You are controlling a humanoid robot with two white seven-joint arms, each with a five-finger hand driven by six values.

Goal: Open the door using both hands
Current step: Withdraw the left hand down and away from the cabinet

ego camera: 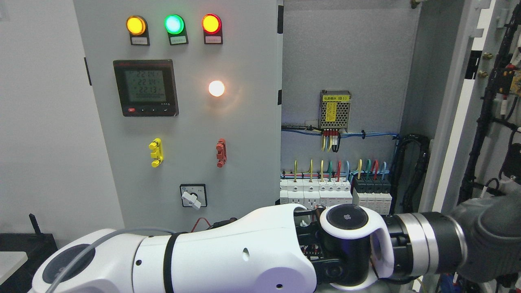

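My left arm comes in from the lower left and reaches across the bottom of the picture to the right. Its dark grey hand lies at the lower right, against the edge of the right cabinet door. That door stands swung open, and its inner face with black cable bundles shows at the far right. How the hand meets the door is hidden. The left cabinet door is closed. My right arm does not show.
The closed door carries three lit lamps, a digital meter, a glowing lamp, yellow and red handles and a rotary switch. Inside the cabinet are a power supply and a row of breakers.
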